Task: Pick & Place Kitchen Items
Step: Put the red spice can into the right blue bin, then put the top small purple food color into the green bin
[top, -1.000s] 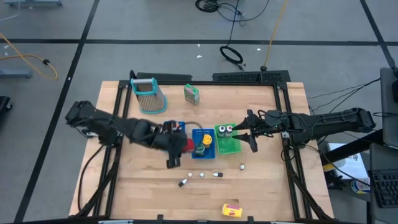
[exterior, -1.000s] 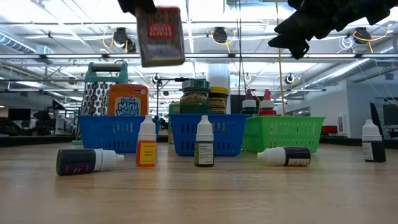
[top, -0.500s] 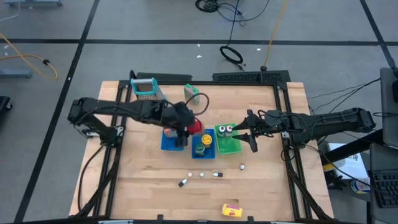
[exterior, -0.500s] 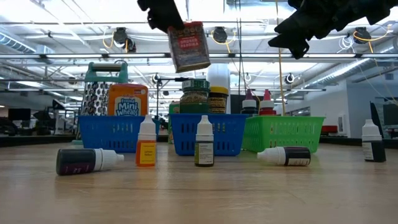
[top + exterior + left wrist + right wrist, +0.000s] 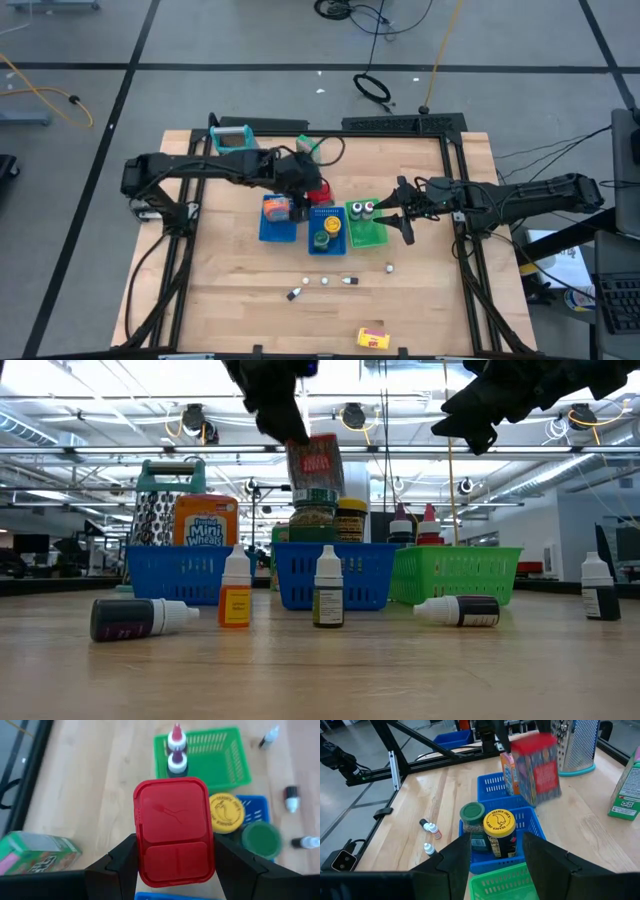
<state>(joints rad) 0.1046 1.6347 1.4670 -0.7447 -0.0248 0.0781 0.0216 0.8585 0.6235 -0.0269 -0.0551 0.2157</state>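
Note:
My left gripper [image 5: 308,188] is shut on the red can [image 5: 173,831], a red-lidded tin, held in the air over the far end of the middle blue basket [image 5: 327,247]. In the low view the red can [image 5: 315,468] hangs just above the jars. That basket holds a yellow-lidded jar [image 5: 498,831] and a green-lidded jar [image 5: 472,820]. The orange packet [image 5: 277,208] stands in the left blue basket. My right gripper [image 5: 405,222] is open in the air beside the green basket [image 5: 368,232], touching nothing. The green carton [image 5: 308,150] stands near the far edge. My left gripper pinches the red can between its two fingers [image 5: 127,860], one on each long side wall [image 5: 137,847] just below the lid. The fingers come from above, slanting down. The can is lifted clear and hangs below them, slightly tilted.
The grater [image 5: 230,138] stands at the far left, partly under the left arm. Small spice bottles [image 5: 325,281] lie and stand on the near part of the table. The yellow box [image 5: 372,338] lies at the near edge. Two bottles [image 5: 176,750] stand in the green basket.
My left gripper, still shut on the red can, has moved toward the far edge and to the right, from beside the near end of the left blue basket to over the far end of the middle one. It has stayed at about the same height, and the can has turned more upright.

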